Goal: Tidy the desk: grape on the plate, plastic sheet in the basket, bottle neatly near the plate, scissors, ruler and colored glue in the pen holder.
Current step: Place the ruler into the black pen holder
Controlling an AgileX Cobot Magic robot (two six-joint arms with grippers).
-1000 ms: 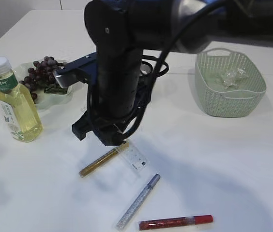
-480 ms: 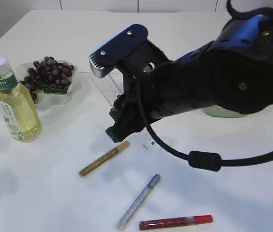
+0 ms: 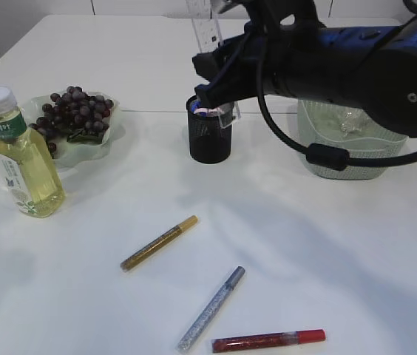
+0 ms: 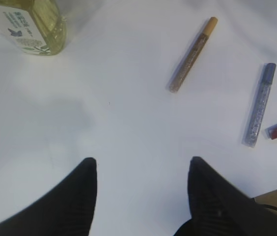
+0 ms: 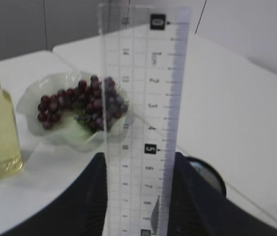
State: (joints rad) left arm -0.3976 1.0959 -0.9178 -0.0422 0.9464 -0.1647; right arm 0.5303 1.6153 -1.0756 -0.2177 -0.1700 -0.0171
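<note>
ruler (image 5: 143, 123) upright btwn r jaws | above pen holder (image 3: 210, 137)

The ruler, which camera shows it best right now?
The right wrist view: the ruler stands upright, filling the frame between the right gripper's fingers, its markings readable. The exterior view shows only its upper part above the gripper and its lower end below. The left wrist view misses it.

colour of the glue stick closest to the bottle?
Gold glue stick, clearest in the exterior view.
</note>
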